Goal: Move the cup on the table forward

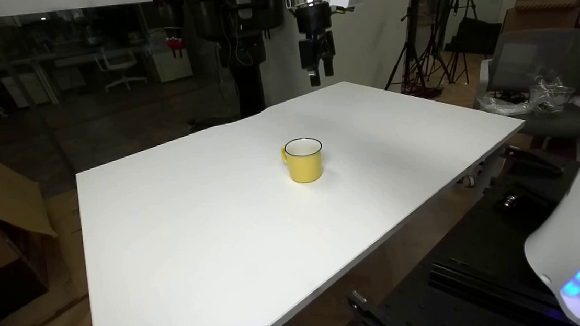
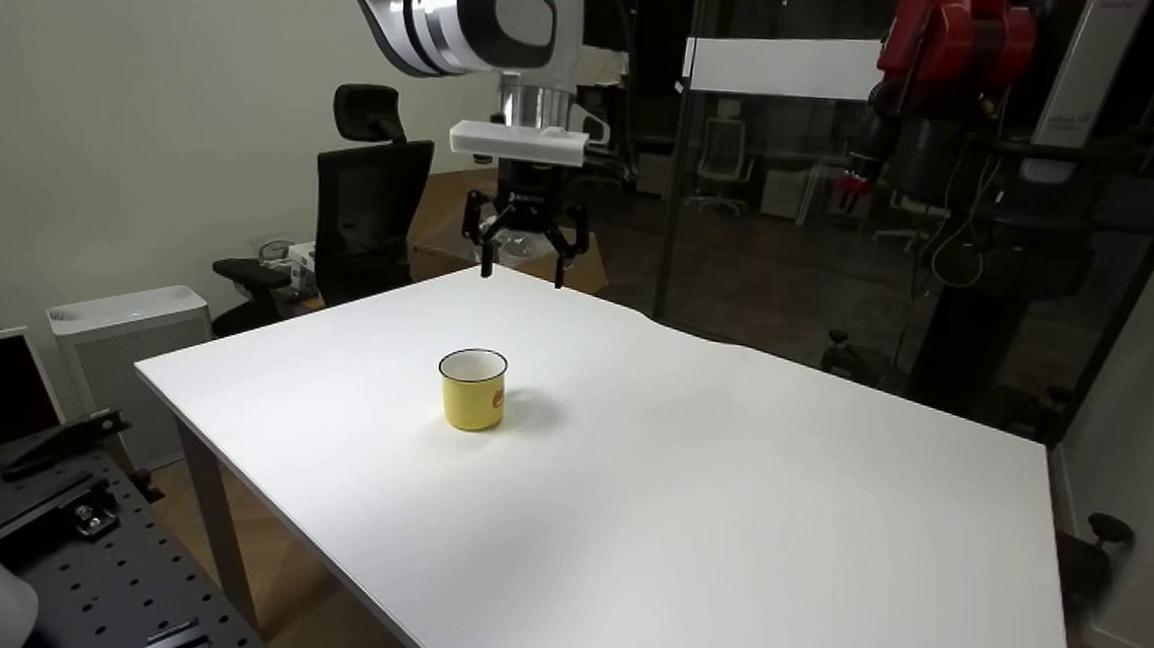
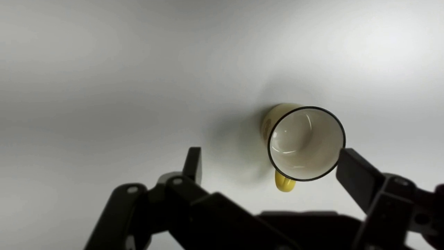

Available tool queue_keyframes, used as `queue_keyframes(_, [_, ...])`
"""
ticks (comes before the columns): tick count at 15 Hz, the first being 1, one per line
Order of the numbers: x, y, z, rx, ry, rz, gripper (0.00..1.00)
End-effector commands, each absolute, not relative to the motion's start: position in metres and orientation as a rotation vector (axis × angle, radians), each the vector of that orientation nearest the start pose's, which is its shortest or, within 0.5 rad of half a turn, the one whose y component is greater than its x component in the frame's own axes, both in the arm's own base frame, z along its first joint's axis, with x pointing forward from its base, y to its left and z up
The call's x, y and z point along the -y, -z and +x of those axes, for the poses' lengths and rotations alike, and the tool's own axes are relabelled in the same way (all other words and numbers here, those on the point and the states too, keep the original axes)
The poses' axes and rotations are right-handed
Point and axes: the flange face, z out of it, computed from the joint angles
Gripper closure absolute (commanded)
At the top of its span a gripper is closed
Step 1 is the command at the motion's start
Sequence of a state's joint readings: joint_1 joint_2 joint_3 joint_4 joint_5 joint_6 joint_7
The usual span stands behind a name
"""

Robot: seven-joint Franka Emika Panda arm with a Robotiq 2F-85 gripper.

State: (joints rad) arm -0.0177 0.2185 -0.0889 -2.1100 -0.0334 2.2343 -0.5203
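The yellow cup stands upright on the white table, near its middle in an exterior view [image 1: 305, 168] and left of its middle in an exterior view [image 2: 473, 402]. Its rim is dark and its inside whitish. The table's top [image 1: 182, 246] also shows in an exterior view [image 2: 744, 535]. My gripper [image 1: 321, 73] is open and empty, high above the table and apart from the cup; it also shows in an exterior view [image 2: 523, 273]. In the wrist view the cup [image 3: 307, 142] lies between and beyond the fingertips [image 3: 270, 151], closer to the right finger, handle pointing down.
Another robot with red and black arms [image 1: 238, 25] stands beyond the table's edge; it also shows in an exterior view [image 2: 955, 47]. A cardboard box [image 1: 11, 219], a black office chair [image 2: 374, 201] and tripods [image 1: 410, 42] stand around. A dark perforated platform [image 2: 142, 558] borders the table.
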Motion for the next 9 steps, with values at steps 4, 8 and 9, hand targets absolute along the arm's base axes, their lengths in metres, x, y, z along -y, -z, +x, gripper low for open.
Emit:
queue_keyframes(4, [0.040,-0.259,0.600,0.537,0.026,-3.264,0.00])
queue_keyframes(8, [0.034,-0.233,0.592,0.573,-0.039,-3.268,0.00])
queue_keyframes(9, [0.028,-0.219,0.594,0.575,-0.065,-3.274,0.00])
